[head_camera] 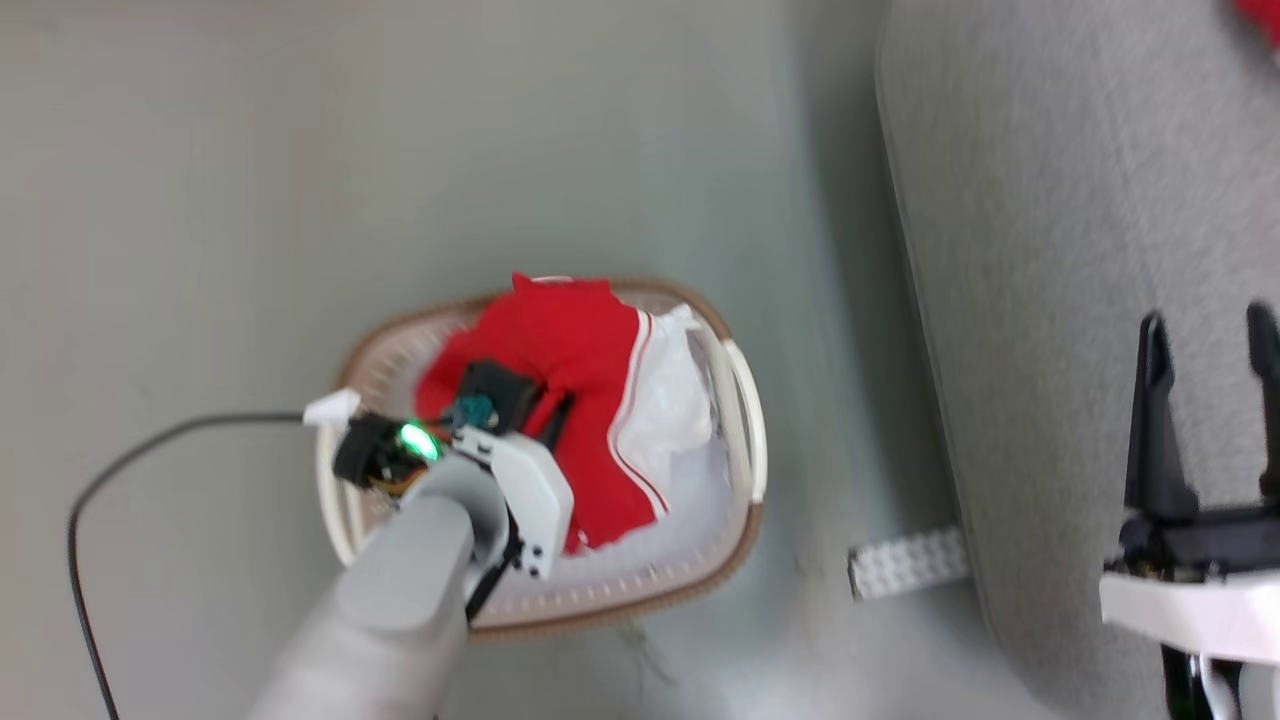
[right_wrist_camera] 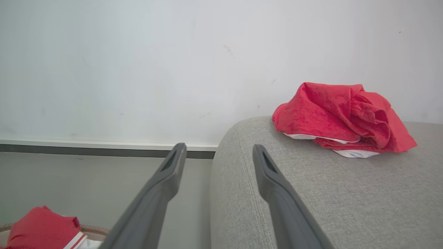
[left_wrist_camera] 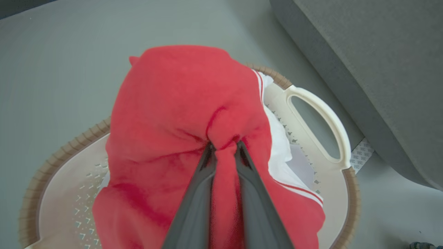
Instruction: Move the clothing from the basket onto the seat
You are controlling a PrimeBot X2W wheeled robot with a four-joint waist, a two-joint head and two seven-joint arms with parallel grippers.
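The clothing (head_camera: 570, 345), red with white stripe trim and a white panel, is heaped in the cream basket (head_camera: 745, 430) on the floor. My left gripper (left_wrist_camera: 224, 147) is down in the basket, shut on a pinched fold of the red clothing (left_wrist_camera: 180, 103), which bunches up around its fingertips. The basket's brown rim (left_wrist_camera: 273, 74) and one handle (left_wrist_camera: 323, 116) show beside the cloth. The grey seat (head_camera: 1050, 250) stands to the right. My right gripper (head_camera: 1210, 330) hovers open over the seat with nothing between its fingers (right_wrist_camera: 173, 166).
A second red and white garment (right_wrist_camera: 342, 117) lies crumpled on the seat (right_wrist_camera: 311, 193) near the pale wall. A white studded strip (head_camera: 905, 565) lies on the floor between basket and seat. A black cable (head_camera: 150, 440) runs across the floor at left.
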